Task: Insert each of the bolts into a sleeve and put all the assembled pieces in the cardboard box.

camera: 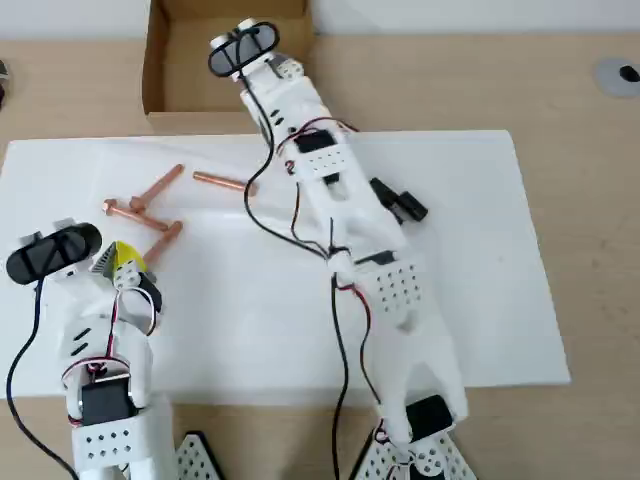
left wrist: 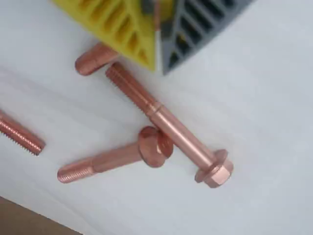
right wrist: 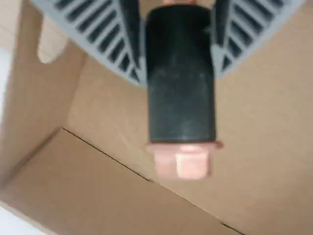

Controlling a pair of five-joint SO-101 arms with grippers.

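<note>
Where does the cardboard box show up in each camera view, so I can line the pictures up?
High view: cardboard box at the top, left of centre, beyond the white sheet.
Left wrist view: a bit of it, at the bottom left corner.
Right wrist view: its brown inner walls, behind the sleeved bolt.
Shared landmark: the right arm ends over the box in the high view; its fingers hold the sleeved bolt.

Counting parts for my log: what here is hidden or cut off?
- High view: the right arm covers part of the cardboard box; contents unclear.
- High view: black sleeves sit at that arm's edge; count uncertain.
- Right wrist view: the held sleeve hides the bolt's shank; only its head and a bit of its other end show.
- Left wrist view: one bolt is cut by the edge.
</note>
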